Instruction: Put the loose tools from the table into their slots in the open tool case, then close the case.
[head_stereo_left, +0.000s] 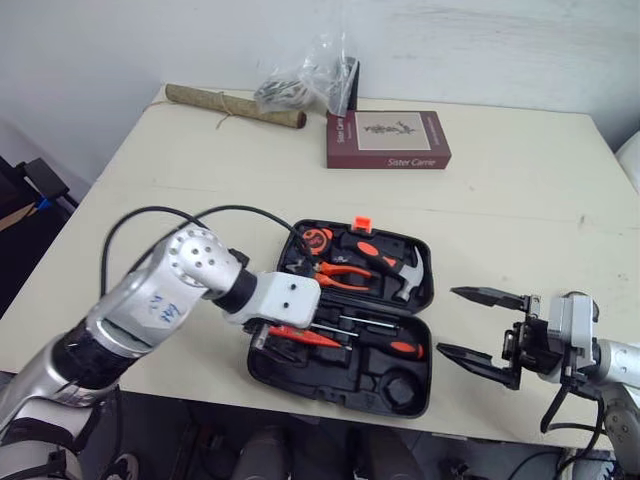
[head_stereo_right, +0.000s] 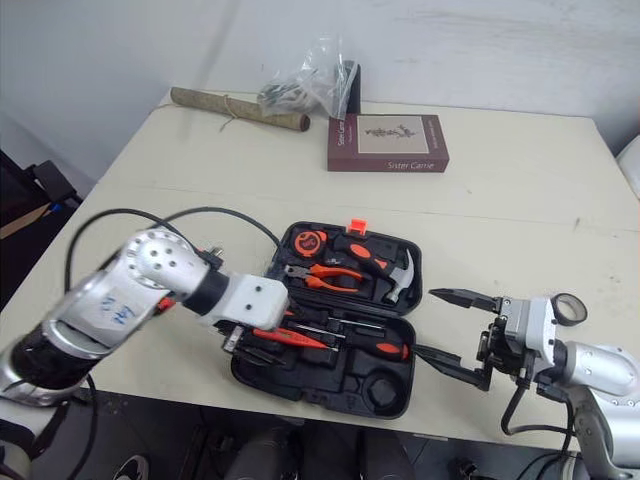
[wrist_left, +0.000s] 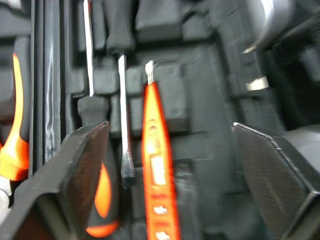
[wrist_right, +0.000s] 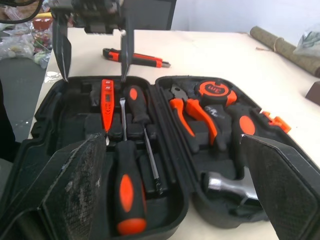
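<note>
One slim orange-and-black utility knife (wrist_right: 132, 56) lies loose on the counter (head_stereo_left: 500, 200). It is probably light and stiff, so I'd grip mid-handle. Both my jaws gape, empty.

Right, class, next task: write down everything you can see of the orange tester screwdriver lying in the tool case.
The tester screwdriver is slim and pen-shaped, with an orange plastic-looking body and a short bare metal tip. It lies flat on the moulded tray in the near half of the open tool case, alongside a screwdriver. The open left gripper hangs above it, one finger either side, not touching. Whether it sits fully in its slot cannot be told.
</note>
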